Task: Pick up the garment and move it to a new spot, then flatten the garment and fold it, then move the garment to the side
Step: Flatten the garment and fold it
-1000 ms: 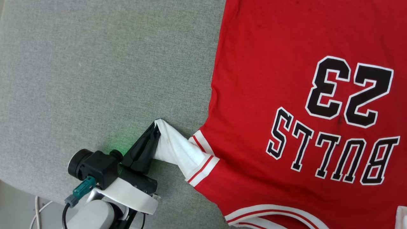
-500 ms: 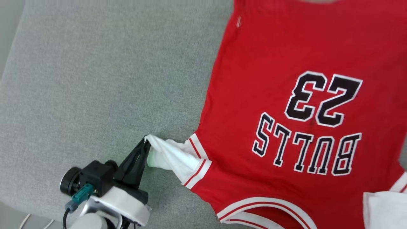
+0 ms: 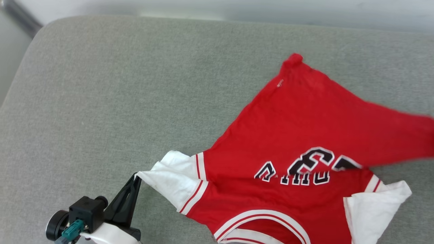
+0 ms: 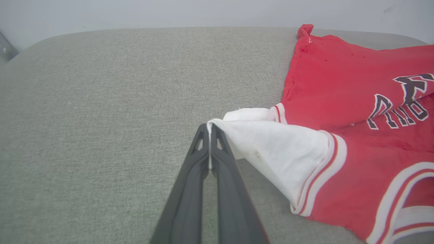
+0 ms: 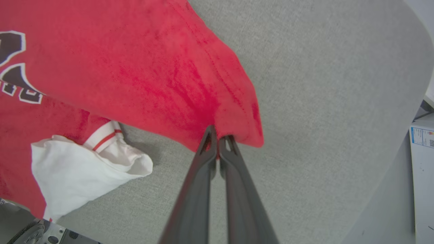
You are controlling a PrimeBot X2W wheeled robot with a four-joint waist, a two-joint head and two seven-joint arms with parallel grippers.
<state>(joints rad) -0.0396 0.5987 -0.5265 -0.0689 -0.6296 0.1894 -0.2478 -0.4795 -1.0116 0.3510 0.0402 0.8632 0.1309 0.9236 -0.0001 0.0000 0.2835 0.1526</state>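
Observation:
The garment (image 3: 298, 128), a red jersey with white sleeves, lies on the grey padded surface (image 3: 101, 101). My left gripper (image 3: 135, 176) is shut on the tip of its near white sleeve (image 3: 169, 179) and pulls it taut; the left wrist view shows the pinch at the gripper (image 4: 210, 126) with the garment (image 4: 339, 95) to its right. In the right wrist view, my right gripper (image 5: 218, 136) is shut on a red hem corner of the garment (image 5: 135, 67). That red fabric is lifted and drapes over part of the black lettering (image 3: 305, 167). The other white sleeve (image 3: 373, 206) lies crumpled.
The grey surface ends in a rounded corner at the far left (image 3: 37, 30), with a pale wall (image 3: 237, 6) behind it. A white box with a printed label (image 5: 422, 152) stands beyond the surface's edge in the right wrist view. Bare grey cloth stretches left of the garment.
The head camera has shifted, so more of the surface shows. My right gripper has shut on the red hem, which is now raised over the lettering. The left gripper still holds the sleeve.

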